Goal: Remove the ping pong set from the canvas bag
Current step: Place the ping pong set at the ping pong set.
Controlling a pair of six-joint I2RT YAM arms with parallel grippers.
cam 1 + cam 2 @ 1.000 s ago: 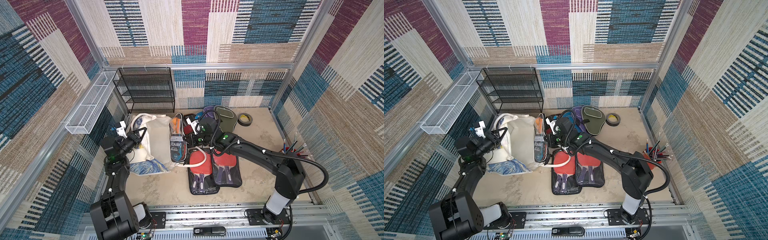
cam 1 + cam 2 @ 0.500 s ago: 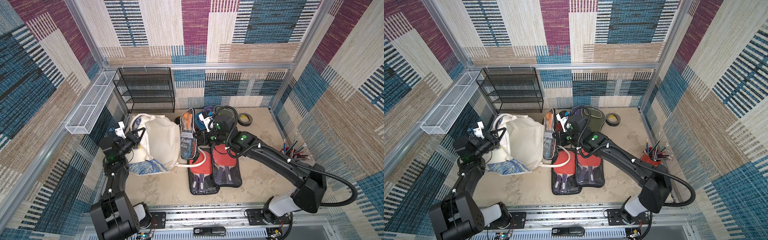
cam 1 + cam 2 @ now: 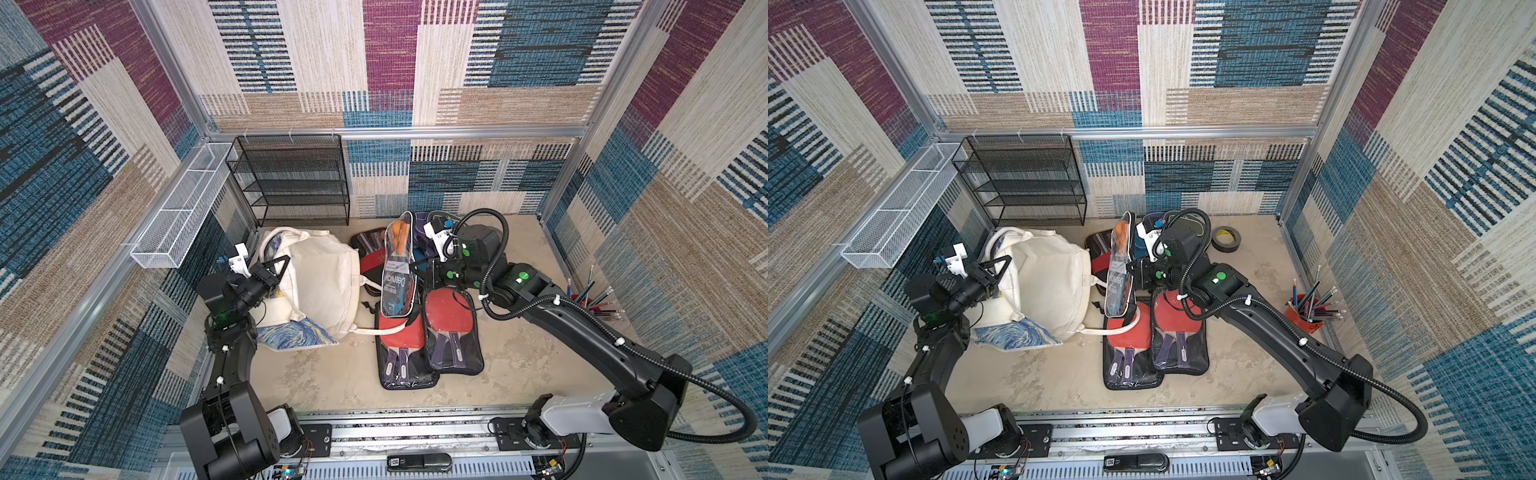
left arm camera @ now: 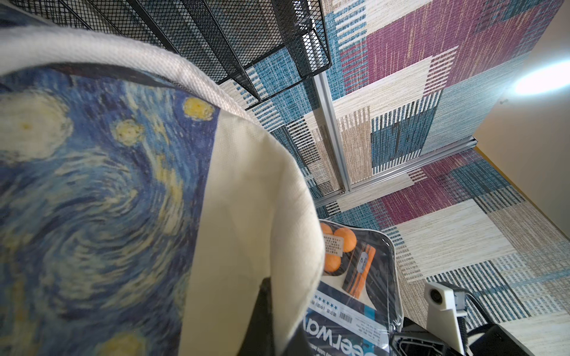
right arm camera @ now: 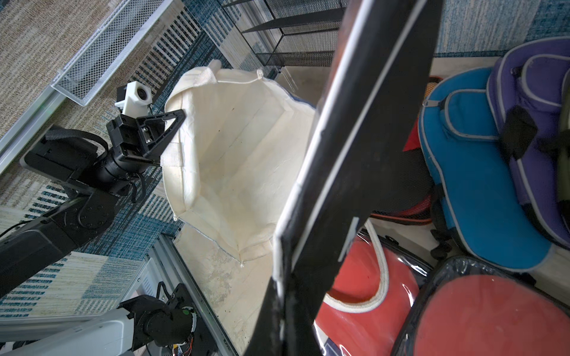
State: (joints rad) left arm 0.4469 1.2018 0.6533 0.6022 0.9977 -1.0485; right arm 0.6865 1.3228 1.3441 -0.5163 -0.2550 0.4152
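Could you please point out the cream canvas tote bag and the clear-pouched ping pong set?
Cream canvas tote bag point(image 3: 320, 282), in a top view, plain upper side.
Clear-pouched ping pong set point(image 3: 397, 280), in a top view, printed label.

- Left arm point(image 3: 231, 365) stands up from its base, bent at the elbow — left gripper point(image 3: 277, 269) pinched shut, pointing toward the other arm.
- Right arm point(image 3: 582, 328) reaches long and low toward the middle — right gripper point(image 3: 419, 269) clamped shut.

There is one canvas bag point(image 3: 320, 286), at least three clear-cased ping pong sets point(image 3: 397, 278), three padded covers point(image 5: 478, 169), blue, purple and olive green, one tape roll point(image 3: 1219, 245), one pencil cup point(image 3: 1298, 316), one black mesh rack point(image 3: 299, 183), one white wire basket point(image 3: 178, 220).
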